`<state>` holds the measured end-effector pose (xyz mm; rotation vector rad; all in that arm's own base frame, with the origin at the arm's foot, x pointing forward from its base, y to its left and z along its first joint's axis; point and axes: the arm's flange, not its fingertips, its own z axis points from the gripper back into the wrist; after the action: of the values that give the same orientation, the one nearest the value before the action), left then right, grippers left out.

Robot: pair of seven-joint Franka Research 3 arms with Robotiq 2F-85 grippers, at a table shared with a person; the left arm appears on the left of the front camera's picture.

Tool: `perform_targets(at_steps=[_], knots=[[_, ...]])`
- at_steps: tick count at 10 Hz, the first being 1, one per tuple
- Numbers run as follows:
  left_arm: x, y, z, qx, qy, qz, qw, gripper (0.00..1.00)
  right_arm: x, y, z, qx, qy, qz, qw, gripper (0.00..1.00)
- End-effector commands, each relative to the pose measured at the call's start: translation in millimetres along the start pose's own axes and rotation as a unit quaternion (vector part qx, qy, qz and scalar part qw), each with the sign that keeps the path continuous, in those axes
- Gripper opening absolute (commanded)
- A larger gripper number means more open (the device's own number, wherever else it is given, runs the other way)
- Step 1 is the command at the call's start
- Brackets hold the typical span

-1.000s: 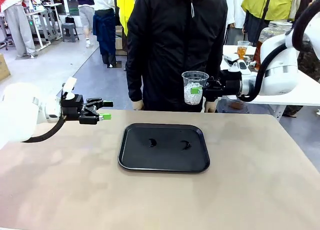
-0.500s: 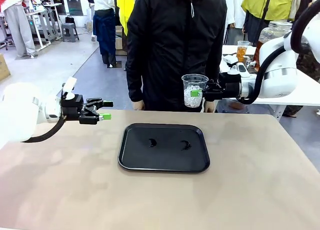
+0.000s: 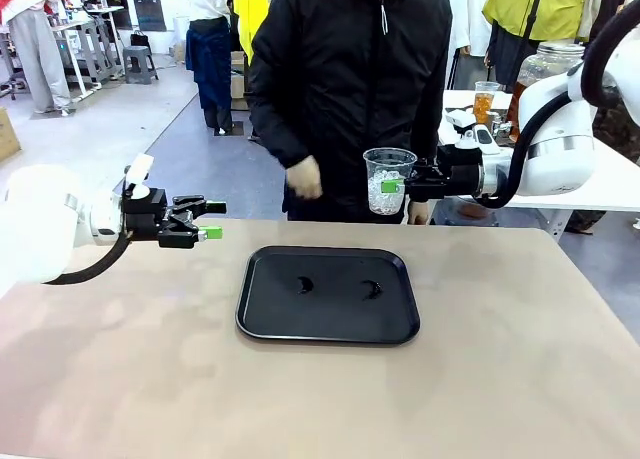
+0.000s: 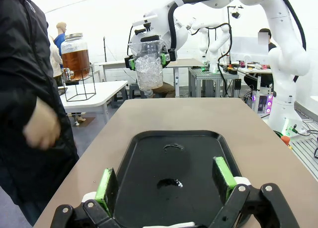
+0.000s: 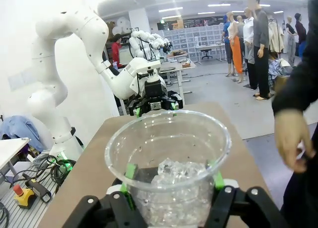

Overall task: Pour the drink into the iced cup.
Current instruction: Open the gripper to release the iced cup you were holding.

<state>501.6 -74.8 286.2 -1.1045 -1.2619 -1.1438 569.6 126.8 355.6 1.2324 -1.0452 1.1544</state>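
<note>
The iced cup point(image 3: 388, 183), clear plastic with white ice in its lower half, hangs upright above the table's far edge, beyond the tray. My right gripper point(image 3: 394, 182) is shut on it, and its green pads point(image 5: 130, 171) press both sides of the iced cup point(image 5: 169, 158). The iced cup point(image 4: 149, 65) shows again in the left wrist view. Amber-brown drink fills a glass dispenser jar point(image 4: 75, 62) on a white side table, and a small cup point(image 3: 485, 101) there holds orange drink. My left gripper point(image 3: 212, 220) hovers open and empty over the table's left side, with the same gripper point(image 4: 165, 181) facing the tray.
A black tray point(image 3: 250, 319) lies mid-table with two small wet marks on it. A person in a black jacket stands at the far edge, one hand point(image 3: 303, 177) raised at waist height to the left of the cup. White side tables stand behind on the right.
The person's hand has lifted from the table edge to waist height. My right gripper dipped slightly with the cup, then held still. The left arm has not moved.
</note>
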Motion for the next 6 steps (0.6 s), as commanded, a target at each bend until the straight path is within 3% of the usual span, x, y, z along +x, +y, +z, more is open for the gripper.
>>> perform_targets(at_steps=[1, 6], knots=[[1.2, -0.6, -0.1, 0.001, 0.001, -0.001, 1.000, 1.00, 3.2, 2.4, 0.2, 0.001, -0.004, 0.008, 1.000, 0.69], [1.2, -0.6, -0.1, 0.001, 0.001, -0.001, 1.000, 1.00, 3.2, 2.4, 0.2, 0.001, -0.004, 0.008, 1.000, 0.69]])
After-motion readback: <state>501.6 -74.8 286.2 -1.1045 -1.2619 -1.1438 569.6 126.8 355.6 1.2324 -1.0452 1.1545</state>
